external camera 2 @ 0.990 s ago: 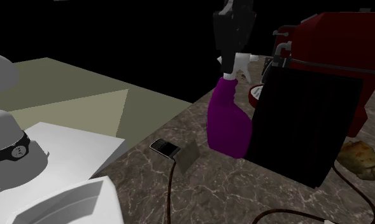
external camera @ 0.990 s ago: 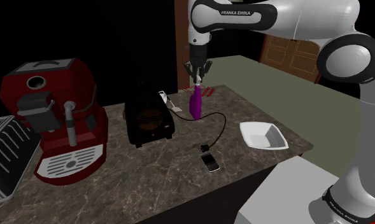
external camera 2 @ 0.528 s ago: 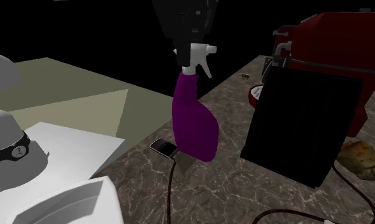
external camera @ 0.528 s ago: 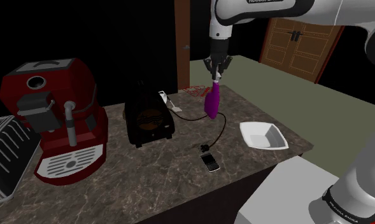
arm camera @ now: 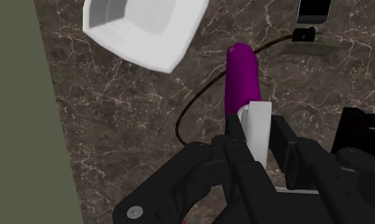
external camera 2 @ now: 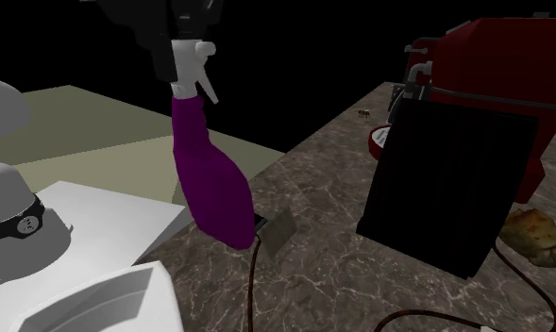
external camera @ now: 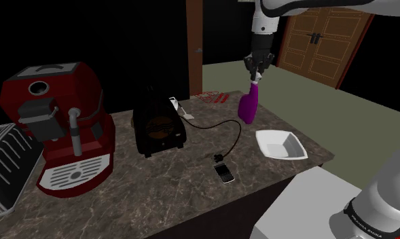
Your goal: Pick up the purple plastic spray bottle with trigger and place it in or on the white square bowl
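Observation:
My black gripper (external camera: 257,68) is shut on the white trigger head (external camera 2: 193,61) of the purple spray bottle (external camera: 247,107). The bottle hangs upright in the air above the dark marble counter (external camera: 191,176). In the second exterior view the bottle (external camera 2: 210,179) tilts a little, with the gripper (external camera 2: 176,19) above it. The white square bowl (external camera: 281,144) sits near the counter's edge, lower and to the shoulder view's right of the bottle. In the wrist view the fingers (arm camera: 233,137) clasp the white head, and the bottle's purple body (arm camera: 243,79) points past the gripper (arm camera: 259,137), beside the bowl (arm camera: 144,25).
A red coffee machine (external camera: 56,122) and a black toaster (external camera: 159,129) stand at the shoulder view's left. A phone (external camera: 225,174) with a dark cable (external camera: 233,136) lies mid-counter. A loaf of bread (external camera 2: 535,236) lies by the black appliance (external camera 2: 446,179). The white stand (external camera: 314,204) is below the bowl.
The gripper has carried the bottle up and to the shoulder view's right, away from the toaster and closer to the bowl. The grip on the trigger head has stayed the same.

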